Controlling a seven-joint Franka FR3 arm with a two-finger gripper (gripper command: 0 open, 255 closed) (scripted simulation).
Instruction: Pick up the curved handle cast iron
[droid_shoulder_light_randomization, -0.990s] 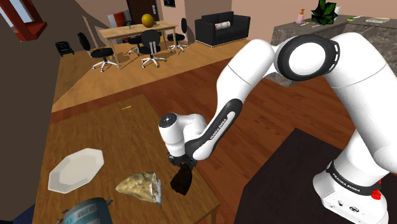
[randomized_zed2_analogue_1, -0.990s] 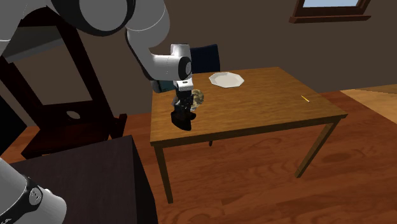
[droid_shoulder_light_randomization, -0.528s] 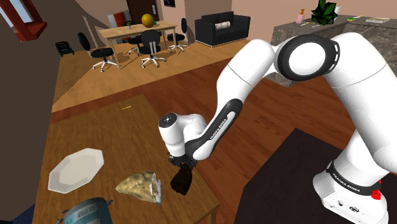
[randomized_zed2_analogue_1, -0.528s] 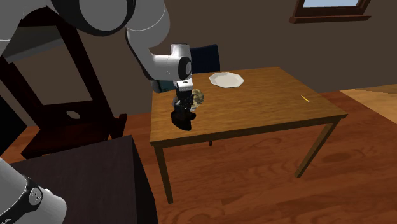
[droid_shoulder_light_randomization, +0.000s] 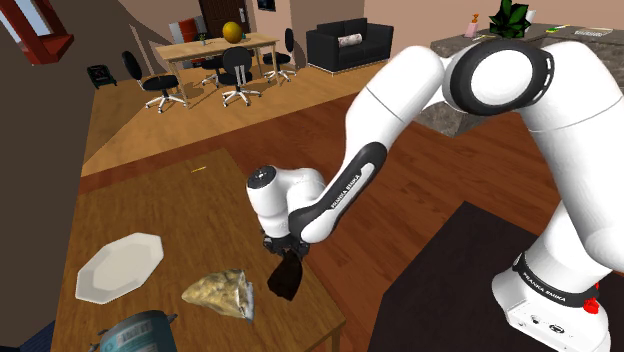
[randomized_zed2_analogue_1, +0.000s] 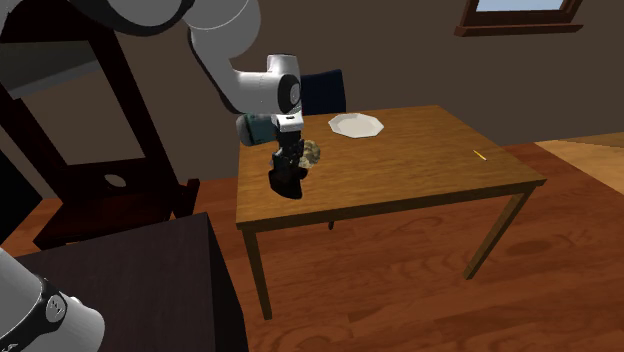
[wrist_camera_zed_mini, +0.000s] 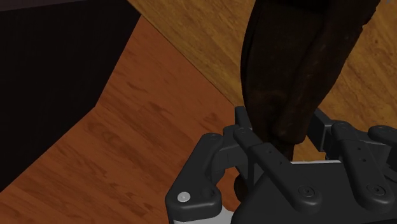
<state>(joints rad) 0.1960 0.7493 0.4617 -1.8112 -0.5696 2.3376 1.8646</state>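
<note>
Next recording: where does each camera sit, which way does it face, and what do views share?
Shoulder view: beside the stand, looking down over the brown wooden table; white arm shows.
Second exterior view: near the stand, facing the table's side; arm at upper left.
Wrist view: on the hand, looking along the jaws clasping the dark brown curved piece.
Shared: both exterior views show the white plate and that piece.

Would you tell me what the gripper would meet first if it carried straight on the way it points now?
Pointing down, the gripper, clasping the dark object, would likely press it onto the wooden table near its edge.
</note>
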